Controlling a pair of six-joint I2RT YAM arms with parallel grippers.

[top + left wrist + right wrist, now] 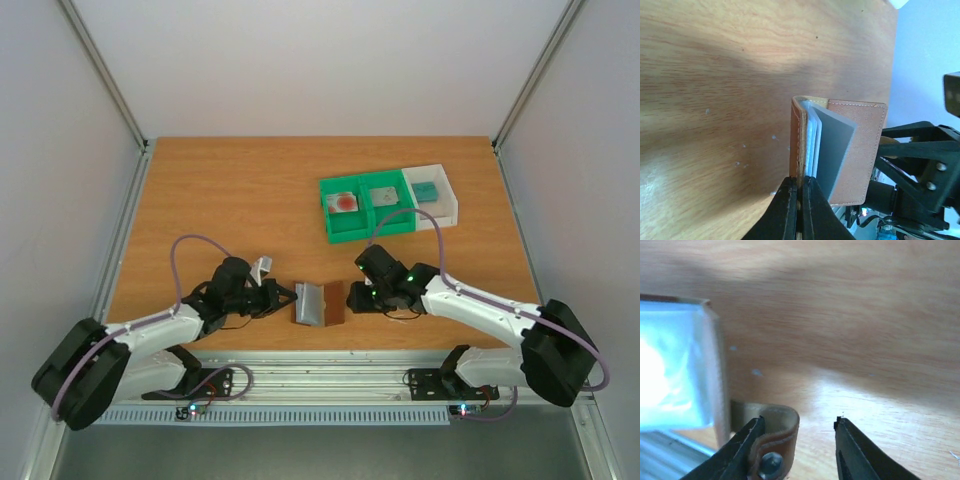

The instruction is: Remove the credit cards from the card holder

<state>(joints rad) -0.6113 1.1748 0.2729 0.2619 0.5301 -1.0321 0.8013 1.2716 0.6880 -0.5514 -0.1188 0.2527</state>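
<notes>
Brown stitched leather outside and grey-blue leaves inside: the flat bifold card holder is held half open at 6 o'clock above the wooden table, between the two arms. The left gripper comes in from the holder's 9 o'clock, its jaws clamped tight on the edge of one brown cover. At 3 o'clock, the right gripper has its jaws apart and holds nothing, with the small brown side tab curled against one finger. At about 1 o'clock from the holder, a thin pale card with a red blot and a thin grey card each lie in one bay of the green two-compartment tray. A thin teal card lies in the white tray touching its 3 o'clock side. The job looks nearly finished, but I cannot tell whether a card hides between the leaves. The left pinch has to anchor the holder, so it needs firm pressure and a level wrist. The right fingers should back straight off toward 3 o'clock so the tab does not snag and drag the holder. They should then spread the leaves gently to check the pockets, since a jerk could twist the cover out of that narrow grip.
</notes>
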